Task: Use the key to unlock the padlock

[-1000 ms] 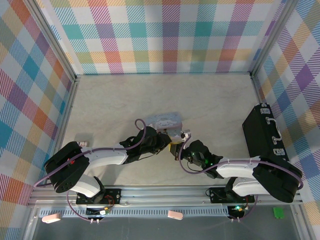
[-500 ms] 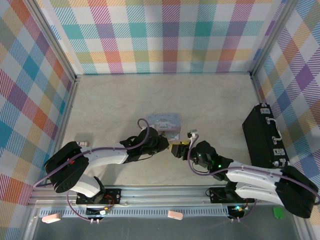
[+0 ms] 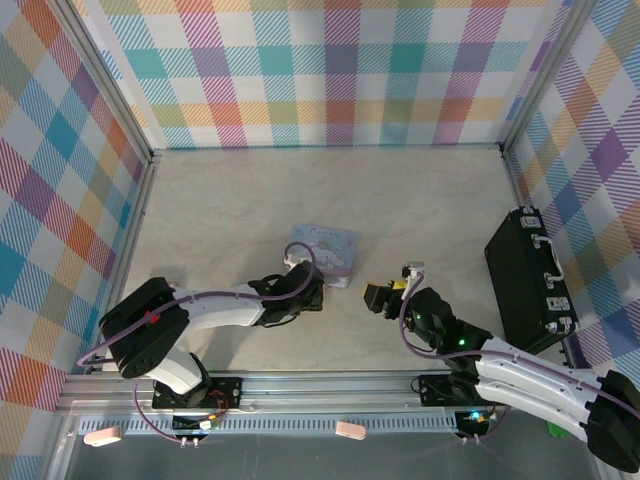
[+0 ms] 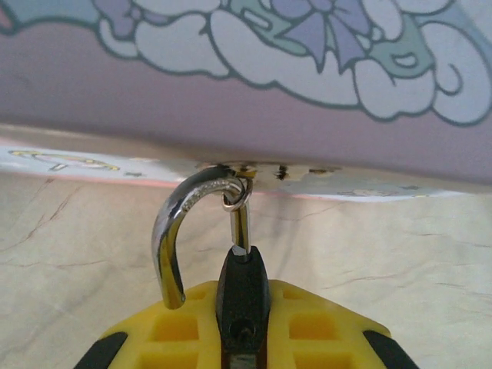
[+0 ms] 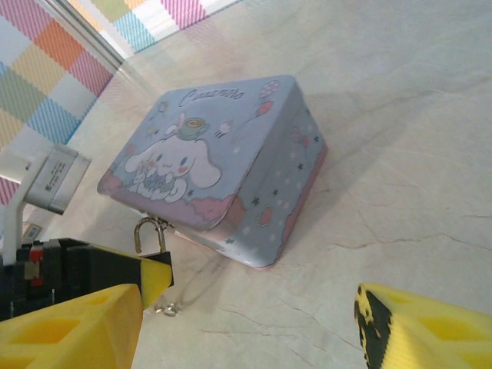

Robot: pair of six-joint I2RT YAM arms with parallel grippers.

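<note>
My left gripper [image 4: 243, 311] [image 3: 320, 291] is shut on the small black padlock [image 4: 243, 288], with a yellow finger on either side of its body. The silver shackle [image 4: 178, 231] stands open: one leg hangs free while the other sits in the body. It hooks through a small ring at the edge of the pale blue cartoon tin [image 4: 246, 84] [image 5: 207, 165] [image 3: 326, 247]. My right gripper [image 5: 250, 315] [image 3: 377, 297] is open and holds nothing, off to the right of the tin. A tiny shiny metal piece [image 5: 165, 309], apparently the key, sticks out of the bottom of the padlock [image 5: 150, 234].
A black case [image 3: 525, 280] leans at the right wall. Checked walls with metal rails enclose the pale tabletop [image 3: 300, 190]. Open table lies behind the tin and between the tin and the case.
My right gripper has opened and drawn back to the right, away from the padlock. My left gripper has kept its grip and shifted slightly left, the tin with it.
</note>
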